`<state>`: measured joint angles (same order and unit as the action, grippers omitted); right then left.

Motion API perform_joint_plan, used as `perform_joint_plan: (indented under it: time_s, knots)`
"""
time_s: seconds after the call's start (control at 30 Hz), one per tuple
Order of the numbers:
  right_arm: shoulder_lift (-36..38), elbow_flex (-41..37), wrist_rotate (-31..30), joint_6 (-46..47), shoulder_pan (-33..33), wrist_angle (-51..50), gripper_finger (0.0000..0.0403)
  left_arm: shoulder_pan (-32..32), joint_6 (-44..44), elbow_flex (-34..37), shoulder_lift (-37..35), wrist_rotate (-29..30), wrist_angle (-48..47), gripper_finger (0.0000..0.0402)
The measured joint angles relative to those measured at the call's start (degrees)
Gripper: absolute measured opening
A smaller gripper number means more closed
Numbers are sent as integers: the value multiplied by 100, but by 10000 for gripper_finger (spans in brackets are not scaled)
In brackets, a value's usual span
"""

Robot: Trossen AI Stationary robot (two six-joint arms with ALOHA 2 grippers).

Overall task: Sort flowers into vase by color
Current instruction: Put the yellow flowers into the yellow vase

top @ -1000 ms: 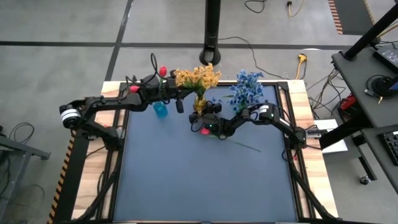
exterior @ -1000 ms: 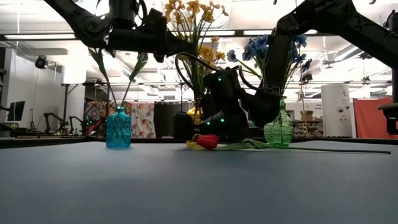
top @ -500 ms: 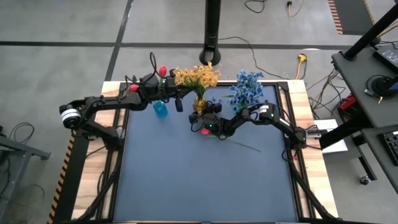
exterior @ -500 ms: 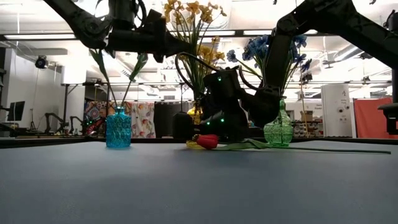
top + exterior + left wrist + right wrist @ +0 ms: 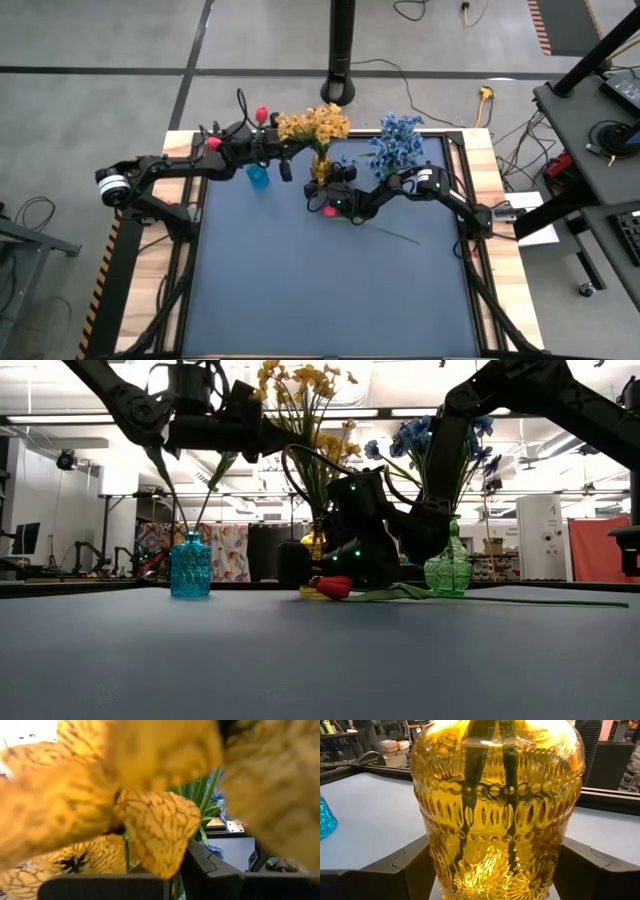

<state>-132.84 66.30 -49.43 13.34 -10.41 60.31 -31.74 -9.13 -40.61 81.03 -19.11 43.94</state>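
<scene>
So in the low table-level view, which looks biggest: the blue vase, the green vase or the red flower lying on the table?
1. Green vase and blue vase: look about alike, and distance from the camera may differ.
2. Red flower head: smallest.

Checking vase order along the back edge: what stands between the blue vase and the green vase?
The yellow vase with yellow flowers stands between the blue vase and green vase, seen from the high view; the right hand brackets it.
</scene>
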Motion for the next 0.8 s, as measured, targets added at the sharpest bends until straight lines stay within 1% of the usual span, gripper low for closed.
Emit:
perform_joint_plan:
  time_s: [0.67,0.73,0.8]
  knots:
    - [0,0,17,16,9,0,304,-73,-200,60,43,66,-379,2]
    - [0,0,14,16,13,-2,304,-73,-242,60,104,169,-490,2]
    - [0,0,19,28,18,-4,304,-75,-310,62,139,437,-658,2]
